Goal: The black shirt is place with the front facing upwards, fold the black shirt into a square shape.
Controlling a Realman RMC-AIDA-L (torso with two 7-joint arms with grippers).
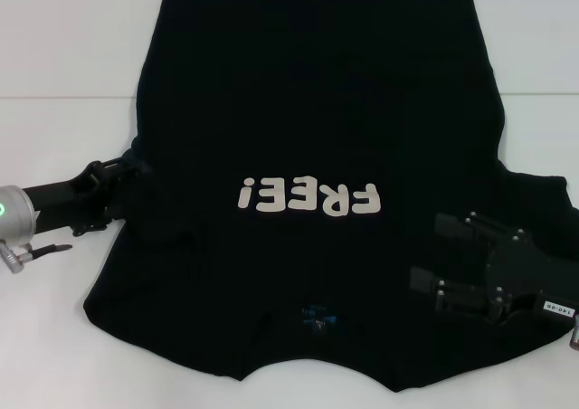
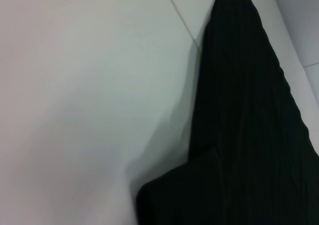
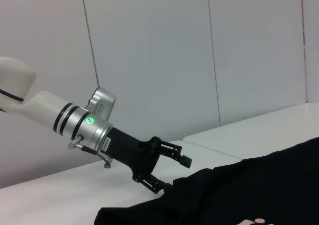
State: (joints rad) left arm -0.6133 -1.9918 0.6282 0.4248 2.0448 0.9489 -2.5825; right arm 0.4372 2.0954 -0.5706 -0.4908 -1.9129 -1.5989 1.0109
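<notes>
1. The black shirt [image 1: 317,110] carries off-white block lettering "FREE!" [image 1: 308,197] on the chest; it reads upside down in the head view.
2. A small white tag [image 1: 554,307] on the right gripper [image 1: 445,255] bears dark print, apparently "140-06".
3. The blue neck label [image 1: 318,317] is illegible.

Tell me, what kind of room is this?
Probably a robot lab: a plain white table, bare panelled walls, and a shirt laid out between the left gripper and right gripper.
</notes>
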